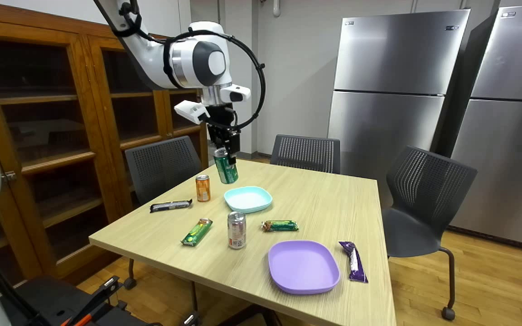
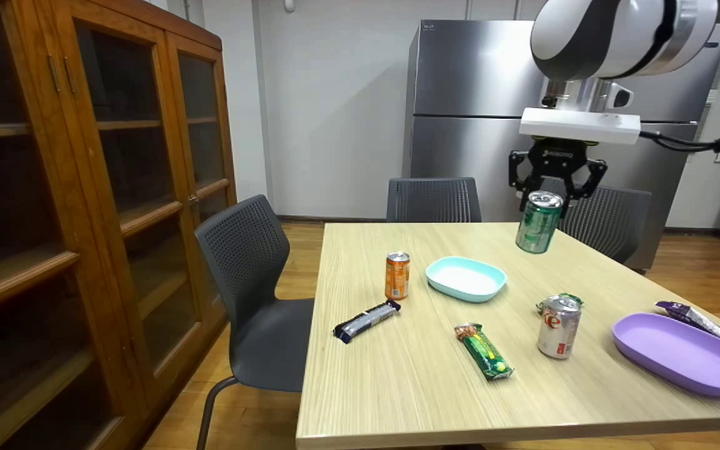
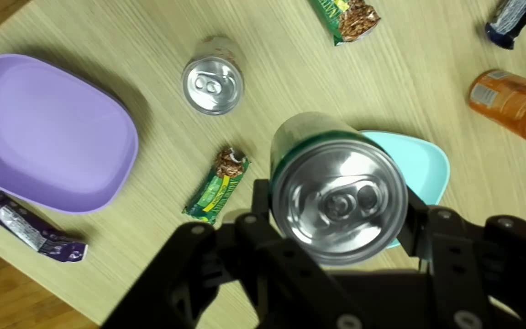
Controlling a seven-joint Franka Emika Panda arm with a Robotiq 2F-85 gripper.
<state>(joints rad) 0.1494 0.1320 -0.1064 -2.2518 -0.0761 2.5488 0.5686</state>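
My gripper is shut on a green can with a silver top. The can is held in the air, slightly tilted, above the far part of the table, as both exterior views show. In the wrist view the can hides part of the light-blue plate; in an exterior view the plate lies left of and below the can. An orange can stands near that plate. A silver can stands nearer the table's front. A purple plate lies at the front right in an exterior view.
Two green-wrapped bars lie near the silver can. A dark-wrapped bar lies by the orange can. A purple-wrapped bar lies beside the purple plate. Chairs surround the wooden table. Cabinets and refrigerators stand behind.
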